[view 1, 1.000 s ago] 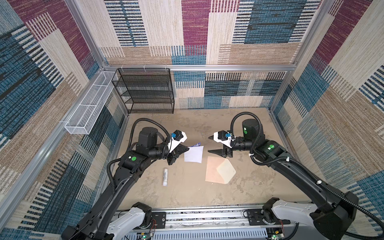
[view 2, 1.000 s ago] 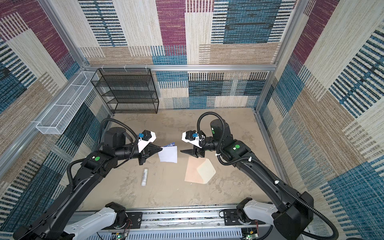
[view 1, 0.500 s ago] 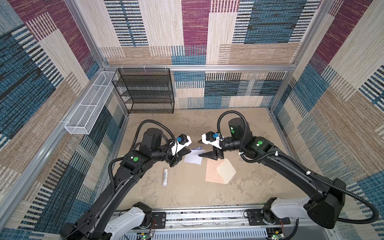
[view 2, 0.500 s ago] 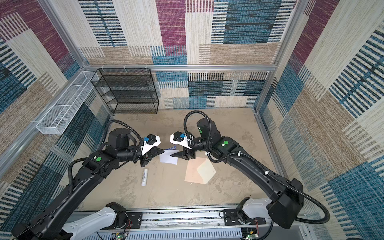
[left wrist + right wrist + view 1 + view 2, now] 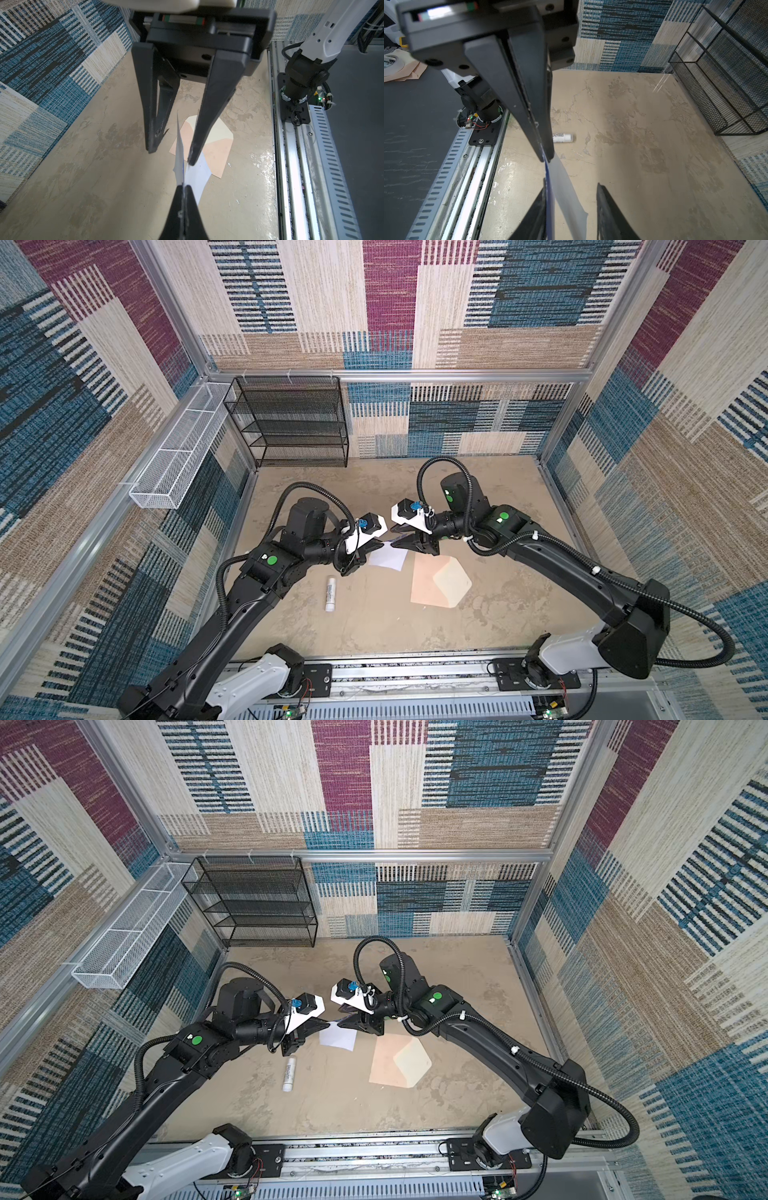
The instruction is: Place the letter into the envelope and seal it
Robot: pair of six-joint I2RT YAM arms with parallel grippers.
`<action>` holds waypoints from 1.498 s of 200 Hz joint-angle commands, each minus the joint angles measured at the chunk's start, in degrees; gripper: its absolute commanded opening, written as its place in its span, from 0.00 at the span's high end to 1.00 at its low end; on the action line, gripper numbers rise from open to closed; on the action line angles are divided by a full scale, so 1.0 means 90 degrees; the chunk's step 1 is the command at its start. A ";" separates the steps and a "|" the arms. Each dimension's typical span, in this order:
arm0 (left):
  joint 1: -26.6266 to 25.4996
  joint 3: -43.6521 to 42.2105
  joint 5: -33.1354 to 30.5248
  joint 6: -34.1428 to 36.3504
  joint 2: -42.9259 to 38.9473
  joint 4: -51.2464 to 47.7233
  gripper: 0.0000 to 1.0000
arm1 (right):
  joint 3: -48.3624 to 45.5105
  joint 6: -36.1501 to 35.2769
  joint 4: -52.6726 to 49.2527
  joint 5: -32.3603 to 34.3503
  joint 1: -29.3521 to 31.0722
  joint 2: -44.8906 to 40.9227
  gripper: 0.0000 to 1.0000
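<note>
Pinching the letter (image 5: 388, 559), the left hand (image 5: 547, 159) risks tearing it if the spread right hand (image 5: 172, 156) clamps and pulls.

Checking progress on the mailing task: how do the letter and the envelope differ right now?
The letter is white with a blue edge; the envelope is peach with a cream flap. The letter is held up, pinched by the left gripper, with the right gripper open around it; the envelope lies flat on the table, untouched. Both are thin paper.
</note>
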 commanded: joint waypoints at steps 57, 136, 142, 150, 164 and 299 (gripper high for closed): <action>-0.0010 0.0058 0.0084 -0.0112 0.0087 0.0126 0.86 | -0.0166 -0.0305 -0.0072 -0.0017 0.0036 -0.0136 1.00; -0.0001 -0.0076 0.0770 -0.0267 0.0101 0.0199 0.54 | -0.0592 0.0095 0.0390 -0.0808 -0.0078 -0.0483 1.00; -0.0002 -0.0087 0.0802 -0.0266 0.0092 0.0204 0.55 | -0.0630 0.0134 0.0434 -0.0853 -0.0103 -0.0525 1.00; -0.0003 -0.0092 0.0851 -0.0280 0.0093 0.0195 0.58 | -0.0683 0.0182 0.0489 -0.0904 -0.0142 -0.0578 1.00; 0.0004 -0.0106 0.0915 -0.0313 0.0084 0.0213 0.59 | -0.0772 0.0236 0.0534 -0.0973 -0.0198 -0.0668 1.00; 0.0025 -0.0277 0.1541 -0.1183 0.0074 0.1215 1.00 | -0.1325 0.0635 0.0888 -0.1153 -0.0311 -0.1165 1.00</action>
